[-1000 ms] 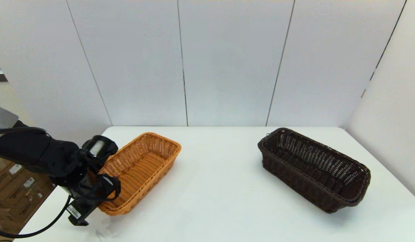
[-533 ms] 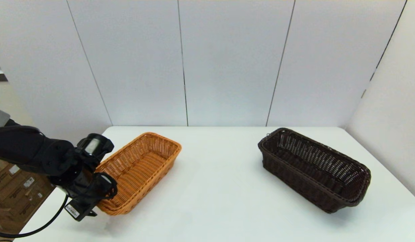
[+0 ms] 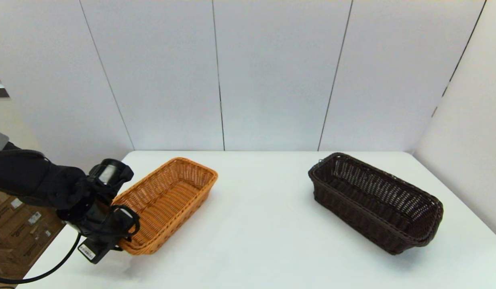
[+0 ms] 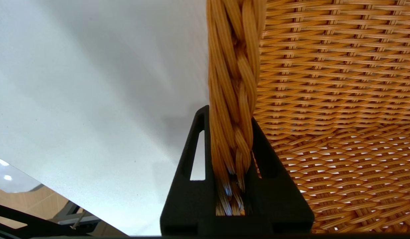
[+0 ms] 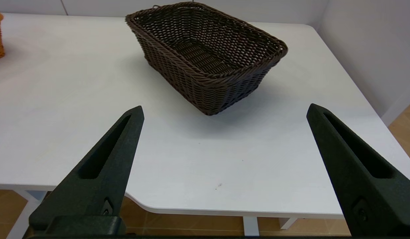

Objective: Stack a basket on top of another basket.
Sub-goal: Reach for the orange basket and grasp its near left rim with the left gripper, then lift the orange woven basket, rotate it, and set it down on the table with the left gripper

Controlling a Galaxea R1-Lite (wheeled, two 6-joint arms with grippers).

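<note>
— Two baskets on white table (image 3: pixel 264 241), well apart. Far left first?

— Left gripper (image 4: pixel 230 113) at near left corner of table, clamped on braided rim (image 4: pixel 233 83) of orange-tan wicker basket (image 3: pixel 167 202) at its near end. Fingers (image 4: pixel 191 156) narrow, one on each side of rim, pressed against braid. Near end of that basket still rests on table; far end angled toward rear centre.

— Centre?

— Bare tabletop only.

— Right side?

— Dark brown wicker basket (image 3: pixel 374 200) flat on table, upright, mouth up, long axis running diagonally toward near right edge. Untouched.

— Right gripper?

— Right gripper (image 5: pixel 224 111) off near edge of table, short of dark brown basket, pointed at it. Spread wide, holding nothing. Out of head view.
</note>
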